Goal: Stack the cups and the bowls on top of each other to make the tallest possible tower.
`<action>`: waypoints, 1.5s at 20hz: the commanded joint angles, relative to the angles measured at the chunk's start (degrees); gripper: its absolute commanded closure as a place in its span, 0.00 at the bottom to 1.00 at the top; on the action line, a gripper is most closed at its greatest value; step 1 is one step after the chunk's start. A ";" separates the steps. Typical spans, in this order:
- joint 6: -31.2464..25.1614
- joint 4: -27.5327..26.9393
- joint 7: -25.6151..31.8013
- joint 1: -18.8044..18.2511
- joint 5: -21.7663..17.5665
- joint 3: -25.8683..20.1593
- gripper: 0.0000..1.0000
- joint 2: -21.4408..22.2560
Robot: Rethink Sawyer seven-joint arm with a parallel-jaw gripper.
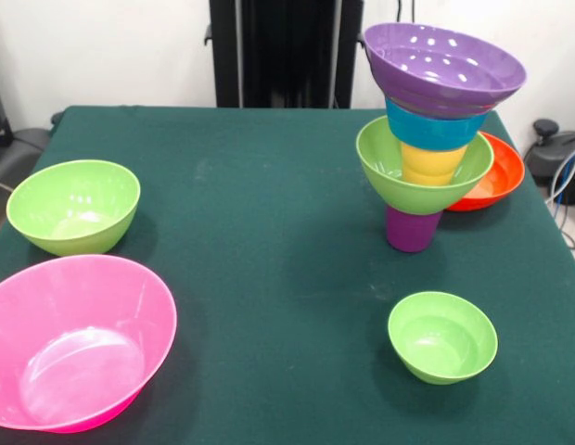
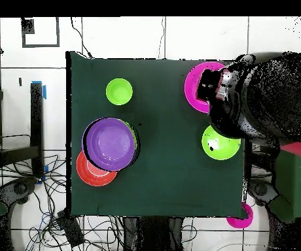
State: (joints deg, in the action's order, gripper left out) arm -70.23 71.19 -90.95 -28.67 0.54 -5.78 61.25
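Observation:
The tower stands at the right of the front view: a purple cup (image 1: 413,230) as base, a lime green bowl (image 1: 424,176), a yellow-orange cup (image 1: 432,165), a blue bowl (image 1: 436,131) and a wide purple bowl (image 1: 443,68) on top, a little tilted. From overhead the purple bowl (image 2: 110,144) hides the rest. The wide orange-red bowl (image 1: 499,174) sits on the table behind the tower. Loose bowls are a green one (image 1: 74,206), a large hot pink one (image 1: 74,341) and a small green one (image 1: 442,336). The gripper (image 2: 216,85) shows only overhead, above the pink bowl (image 2: 192,83). The red cup is out of view.
The black pedestal (image 1: 283,51) stands at the table's far edge. Overhead, the arm's dark bulk (image 2: 264,98) covers the table's right side and part of a green bowl (image 2: 222,148). A small magenta object (image 2: 239,219) lies off the table's corner.

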 commanded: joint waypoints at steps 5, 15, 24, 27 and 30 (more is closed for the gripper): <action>4.31 9.81 14.51 -1.26 -5.07 -6.35 1.00 -4.60; 6.82 11.33 12.01 -2.28 -5.55 -7.37 1.00 -6.05; 9.66 13.27 10.71 -2.78 -5.77 -7.43 1.00 -7.41; 10.94 13.87 10.69 -3.22 -5.67 -7.94 1.00 -7.88; 11.36 14.33 10.63 -3.35 -5.99 -7.97 1.00 -8.00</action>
State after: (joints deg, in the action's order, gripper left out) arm -60.99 77.88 -90.95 -31.87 -1.06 -8.62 56.52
